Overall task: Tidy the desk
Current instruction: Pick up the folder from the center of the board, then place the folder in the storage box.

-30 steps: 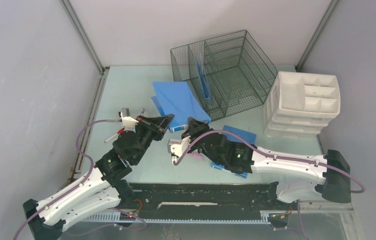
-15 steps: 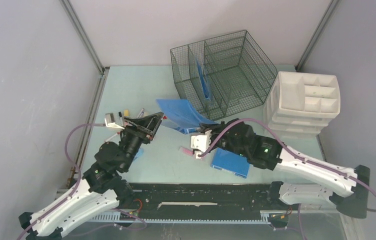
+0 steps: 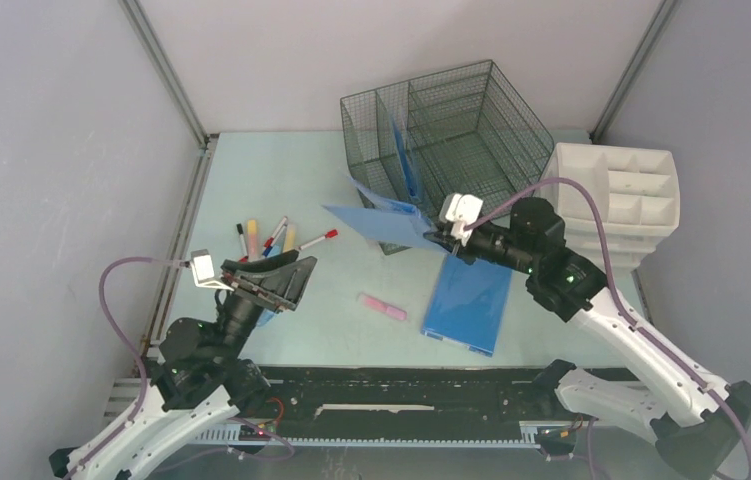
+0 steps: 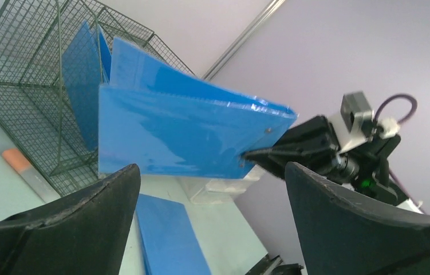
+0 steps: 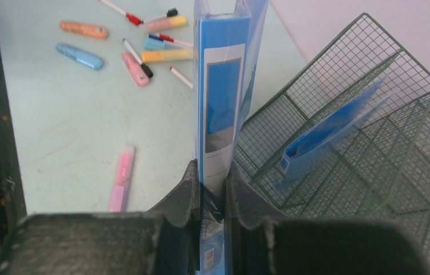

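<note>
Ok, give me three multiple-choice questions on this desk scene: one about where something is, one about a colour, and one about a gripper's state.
1. Where does the pink highlighter pen lie?
A) in a wire basket
B) on the pale mint-green desk, left of the flat plastic folder
C) in a white tray

2. What colour is the flat plastic folder?
A) red
B) yellow
C) blue

3. What state is the left gripper in?
A) open, empty
B) shut on a marker
C) shut on the folder

Answers:
1 B, it rests on bare tabletop beside the folder.
2 C, the top view shows it blue.
3 A, its wrist view shows the fingers spread wide, gripping nothing.
</note>
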Available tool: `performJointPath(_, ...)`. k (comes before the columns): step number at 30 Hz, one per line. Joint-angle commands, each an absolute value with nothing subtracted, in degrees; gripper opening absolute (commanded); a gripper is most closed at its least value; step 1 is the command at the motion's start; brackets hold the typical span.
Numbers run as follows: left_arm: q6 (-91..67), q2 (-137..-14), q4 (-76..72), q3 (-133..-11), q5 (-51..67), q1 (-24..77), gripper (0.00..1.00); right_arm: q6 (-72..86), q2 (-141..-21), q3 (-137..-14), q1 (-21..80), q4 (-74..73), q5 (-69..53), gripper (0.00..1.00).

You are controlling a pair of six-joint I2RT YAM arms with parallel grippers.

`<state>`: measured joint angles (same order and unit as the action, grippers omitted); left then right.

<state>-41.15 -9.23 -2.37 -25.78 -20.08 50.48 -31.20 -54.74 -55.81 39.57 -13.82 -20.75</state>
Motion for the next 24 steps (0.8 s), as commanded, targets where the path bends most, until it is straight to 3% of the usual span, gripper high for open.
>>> performJointPath(1,-34.5,-7.2,-1.1,-23.9,-16.6,50.6,1.0,-17.9,-54.8,-57.3,33.5,-2.7,-30.0,0.0)
performJointPath(7,-35.4,-6.6,-1.5,-20.9,-17.4,50.7,1.0,-7.2,-60.2,-60.9,28.2,7.8,-30.5,0.0)
performJointPath(14,-36.9,-4.8,-3.3,-16.7,-18.9,50.7,1.0,1.6,-68.4,-62.9,28.3,20.4,-18.9,0.0)
performJointPath(24,-38.0,-1.0,-3.3,-13.1,-21.2,50.7,1.0,6.7,-75.8,-67.4,28.3,25.5,-4.7,0.0)
